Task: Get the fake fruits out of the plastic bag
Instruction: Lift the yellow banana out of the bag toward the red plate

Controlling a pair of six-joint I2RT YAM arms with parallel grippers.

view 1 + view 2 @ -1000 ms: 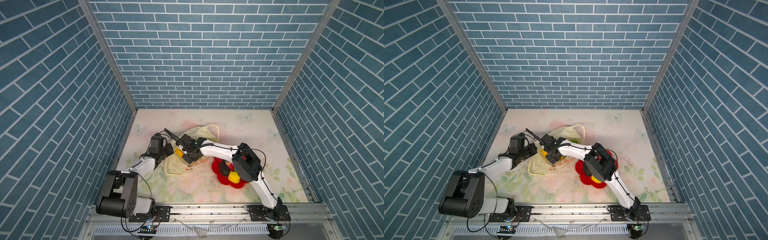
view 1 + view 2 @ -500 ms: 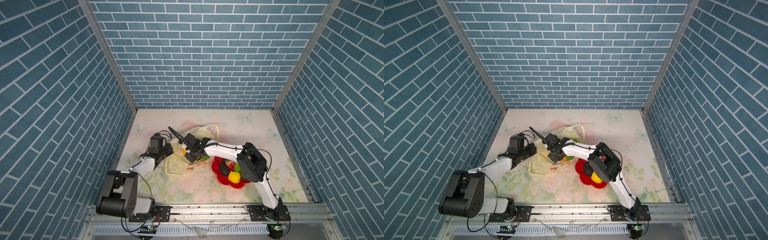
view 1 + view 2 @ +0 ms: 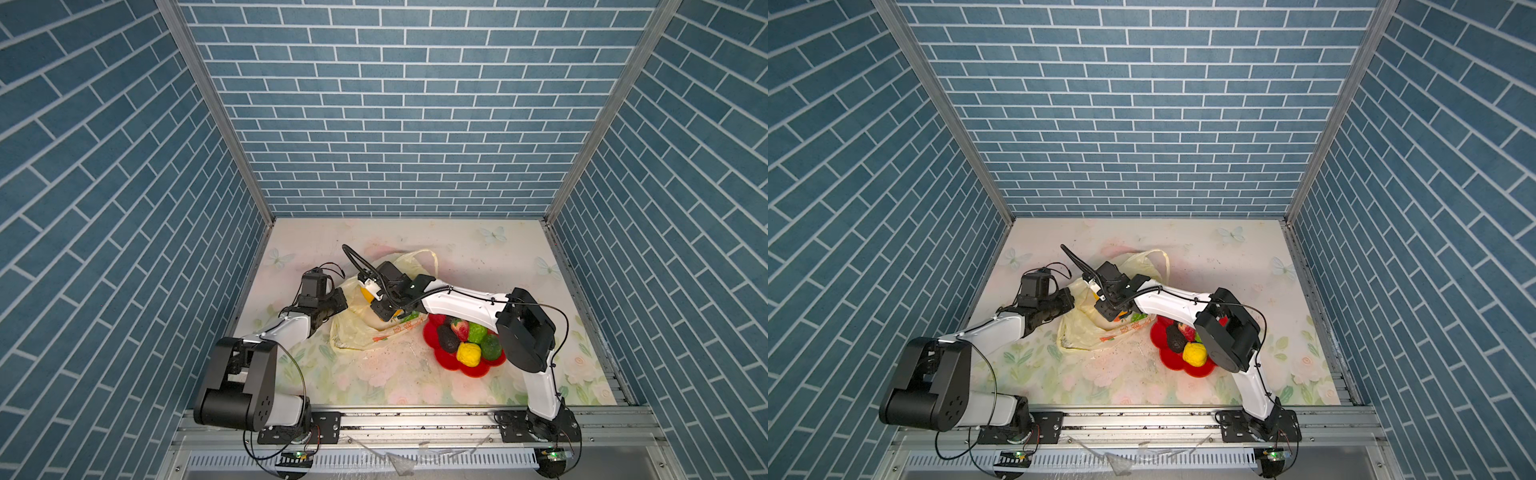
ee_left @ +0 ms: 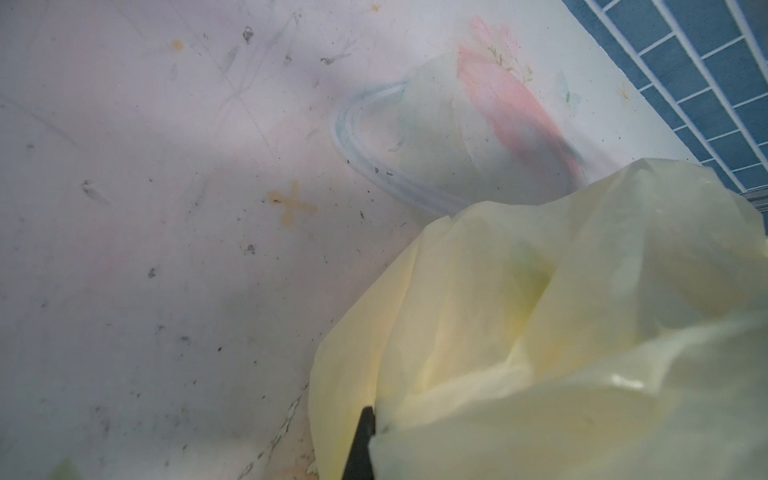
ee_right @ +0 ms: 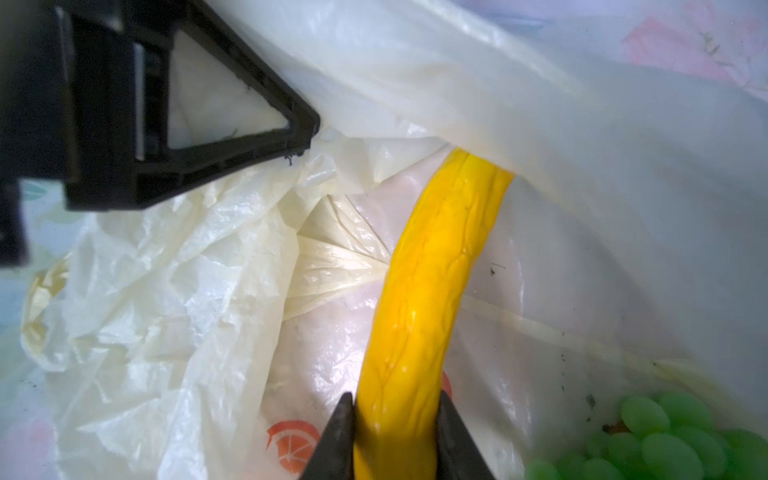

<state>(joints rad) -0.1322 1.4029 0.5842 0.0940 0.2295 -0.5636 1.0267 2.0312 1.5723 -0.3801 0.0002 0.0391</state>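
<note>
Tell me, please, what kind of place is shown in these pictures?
Probably a robot test cell: blue brick-patterned wall panels enclose a floral-printed tabletop, and two white-and-black robot arms are mounted on a silver metal rail at its front.

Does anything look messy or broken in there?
Nothing looks broken or spilled. The table is grubby, though: dark specks lie scattered near the crumpled bag. The fruits on the red plate sit neatly.

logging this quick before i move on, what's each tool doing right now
left tool: closed, pinching the edge of the plastic bag.
right tool: closed on the banana inside the bag.
</note>
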